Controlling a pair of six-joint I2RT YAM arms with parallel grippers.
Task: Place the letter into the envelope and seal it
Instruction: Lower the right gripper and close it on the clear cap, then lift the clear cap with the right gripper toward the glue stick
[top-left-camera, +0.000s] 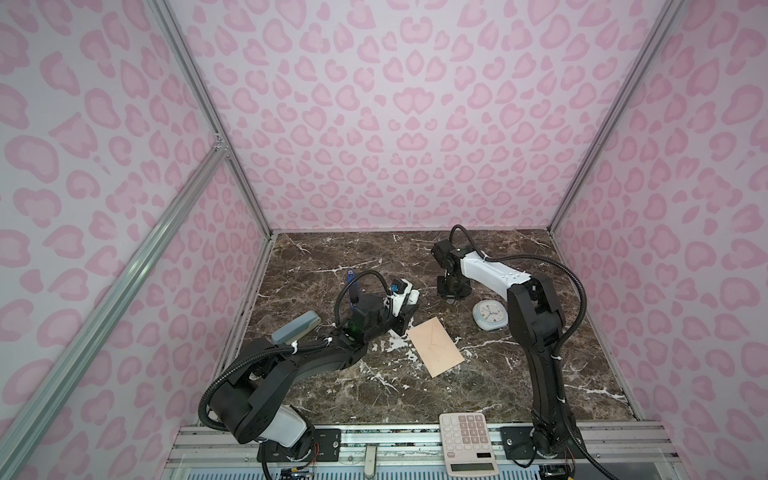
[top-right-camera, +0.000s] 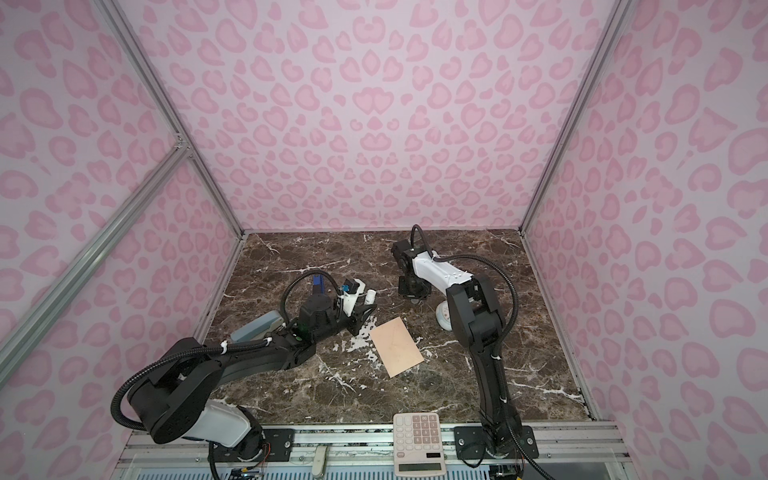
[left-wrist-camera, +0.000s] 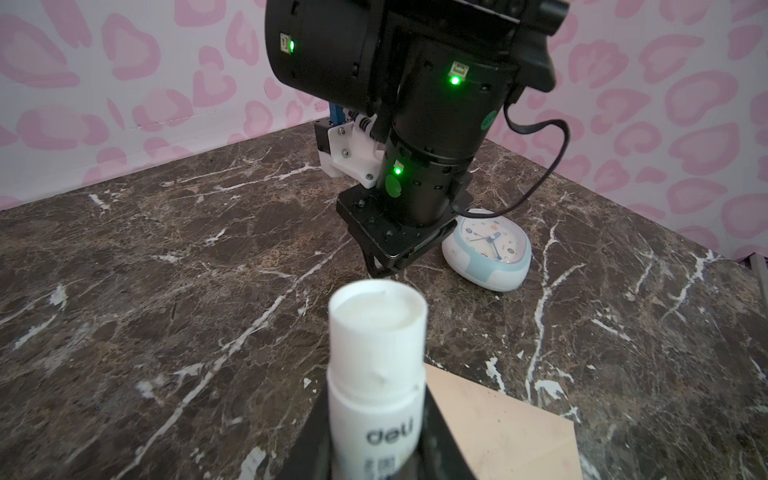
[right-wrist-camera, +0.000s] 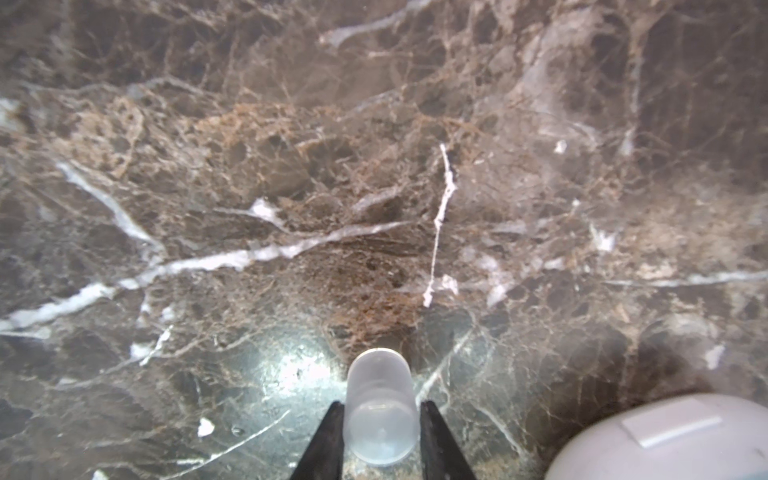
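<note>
The peach envelope (top-left-camera: 435, 345) (top-right-camera: 397, 345) lies flat on the marble mid-table, with its flap folded down; one corner shows in the left wrist view (left-wrist-camera: 511, 424). The letter is out of view. My left gripper (top-left-camera: 409, 308) (top-right-camera: 365, 309) (left-wrist-camera: 376, 399) hovers by the envelope's far left corner. It is shut on an uncapped white glue stick (left-wrist-camera: 376, 357) whose tip points toward the right arm. Further back, my right gripper (top-left-camera: 453, 293) (top-right-camera: 413, 297) (right-wrist-camera: 381, 409) points down close over the table. It is open around a translucent cap (right-wrist-camera: 380, 415).
A white and blue alarm clock (top-left-camera: 490, 315) (left-wrist-camera: 490, 249) lies face up just right of the right gripper. A white calculator (top-left-camera: 467, 440) (top-right-camera: 419, 440) overhangs the front rail. A grey-blue case (top-left-camera: 297, 328) rests at the left wall. White smears (top-left-camera: 395, 345) mark the marble beside the envelope.
</note>
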